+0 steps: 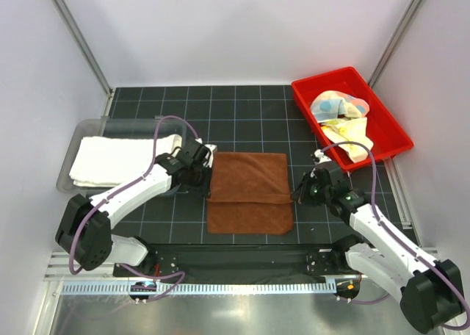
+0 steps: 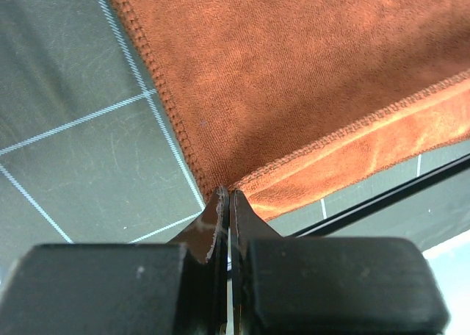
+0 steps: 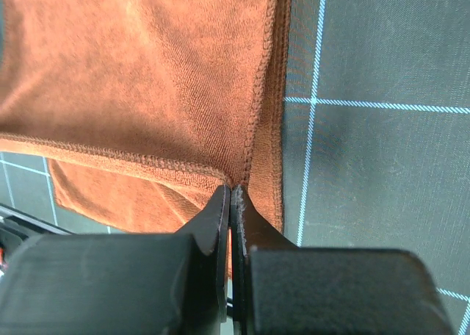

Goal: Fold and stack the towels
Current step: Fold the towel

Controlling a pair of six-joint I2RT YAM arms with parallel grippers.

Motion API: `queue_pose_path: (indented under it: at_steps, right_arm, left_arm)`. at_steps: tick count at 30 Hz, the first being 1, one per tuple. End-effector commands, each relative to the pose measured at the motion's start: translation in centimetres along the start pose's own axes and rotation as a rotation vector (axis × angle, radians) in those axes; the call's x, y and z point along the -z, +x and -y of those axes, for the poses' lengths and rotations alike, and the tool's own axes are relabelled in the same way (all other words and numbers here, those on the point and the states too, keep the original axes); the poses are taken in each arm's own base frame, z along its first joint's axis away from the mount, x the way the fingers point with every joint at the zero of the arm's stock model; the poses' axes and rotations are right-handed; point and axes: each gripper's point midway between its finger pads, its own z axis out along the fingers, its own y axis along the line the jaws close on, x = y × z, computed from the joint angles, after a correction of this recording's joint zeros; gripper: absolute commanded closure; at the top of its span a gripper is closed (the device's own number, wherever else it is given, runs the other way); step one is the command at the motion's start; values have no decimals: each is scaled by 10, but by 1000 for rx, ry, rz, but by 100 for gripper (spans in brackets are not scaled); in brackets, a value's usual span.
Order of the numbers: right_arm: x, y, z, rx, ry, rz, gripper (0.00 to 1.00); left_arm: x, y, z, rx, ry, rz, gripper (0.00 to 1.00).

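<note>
- Brown terry lay mid-table: the brown towel [image 1: 250, 181] sat on the gridded mat [image 1: 242, 103] between the arms; its upper layer ended at a hem running across it, and a strip of the lower layer showed nearer the bases
- the left gripper [image 1: 206, 190] met the left end of that hem; its fingertips [image 2: 217, 211] were pressed together, pinching the corner of the upper layer
- the right gripper [image 1: 297, 195] did likewise at the right end; its fingertips [image 3: 219, 203] were closed on the opposite corner
- the cream-white towel [image 1: 117, 159] lay folded in the clear tray [image 1: 70, 166] at the left; the pastel towel [image 1: 336, 103] and the yellow towel [image 1: 346, 138] lay loose in the red bin [image 1: 308, 92] at the right
- judged risks: each pinch sat at the very tip of a corner, so thin cloth could slip free under a pull; one arm leading the other would skew the fold; letting go here would leave the edges unmatched; friction between layers could drag the lower layer along and bunch it
- only the top view showed both arms, the tray, the bin and the whole outline of the brown cloth
- only the wrist views showed the closed tips at the stitched hem; from above, the grippers' own bodies hid that contact
</note>
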Motion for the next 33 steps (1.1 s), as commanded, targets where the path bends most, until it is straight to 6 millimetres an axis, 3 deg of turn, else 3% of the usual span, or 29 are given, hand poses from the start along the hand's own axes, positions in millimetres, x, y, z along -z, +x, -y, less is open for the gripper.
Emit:
queue_pose_path:
  at_steps: [1, 10, 20, 26, 33]
  right_arm:
    - [8, -11, -1, -25, 13, 60, 99]
    - [28, -21, -18, -9, -68, 125, 99]
    - [32, -11, -21, -48, -102, 108, 99]
    - [24, 9, -9, -117, -62, 55, 94]
    - [15, 32, -3, -132, -45, -11, 94]
  left_arm:
    - [7, -10, 1, 13, -15, 71, 100]
    - [34, -17, 7, 42, -13, 159, 100]
    - [51, -8, 12, 72, 11, 207, 100]
    - [25, 17, 6, 76, -9, 110, 100]
    - [6, 30, -1, 87, -33, 84, 100]
